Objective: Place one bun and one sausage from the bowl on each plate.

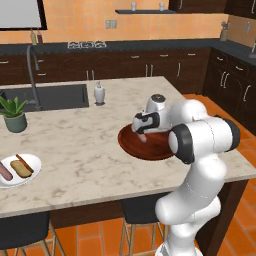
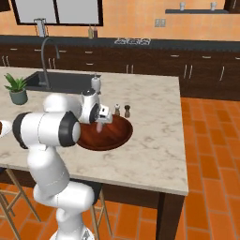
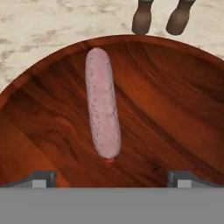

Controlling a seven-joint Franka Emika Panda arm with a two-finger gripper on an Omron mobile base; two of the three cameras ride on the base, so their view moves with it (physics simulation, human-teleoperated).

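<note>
Hovering over the bowl (image 1: 150,148) at center right of the left base frame, our gripper (image 3: 112,178) stands spread wide, grasping nothing. We see one pink sausage (image 3: 102,115) lying in the bowl's left half in the hand frame. At lower left, the white plate (image 1: 33,161) carries a bun (image 1: 22,166) and a sausage.

You see a glossy, wood-grained bowl (image 3: 175,113), a matt, finely speckled pink sausage (image 3: 103,105), and a smooth marble-veined surface (image 1: 85,145).
</note>
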